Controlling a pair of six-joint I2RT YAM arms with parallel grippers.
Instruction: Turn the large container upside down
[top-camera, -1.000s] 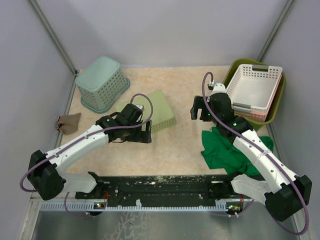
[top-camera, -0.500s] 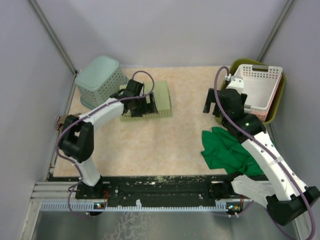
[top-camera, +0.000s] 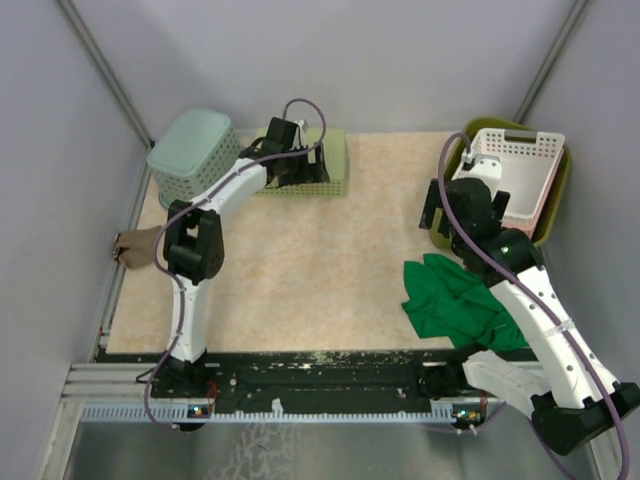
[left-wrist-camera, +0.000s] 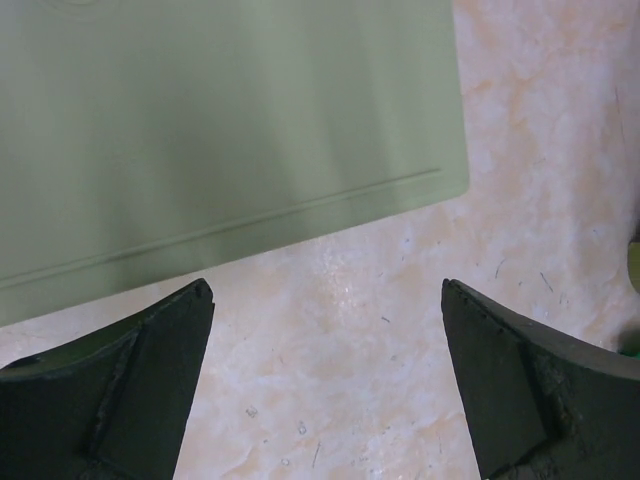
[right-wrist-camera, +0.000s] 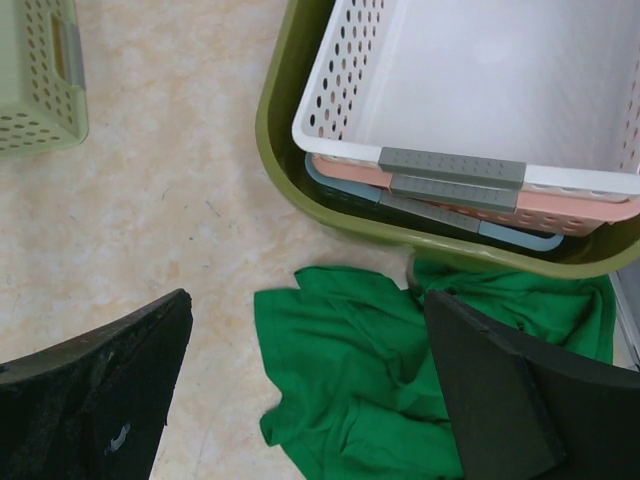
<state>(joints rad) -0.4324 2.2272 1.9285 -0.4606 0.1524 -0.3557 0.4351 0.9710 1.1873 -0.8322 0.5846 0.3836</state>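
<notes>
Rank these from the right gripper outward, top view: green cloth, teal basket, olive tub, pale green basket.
1. olive tub, beside the right gripper
2. green cloth, toward the bases
3. pale green basket, back middle
4. teal basket, back-left corner

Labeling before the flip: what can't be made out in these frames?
Large container floor and vents: top and right wrist views, covered by stacked baskets.
Pale green basket: left wrist view, cut off by top and left edges.
Brown item at far left: top view, too small to identify.
</notes>
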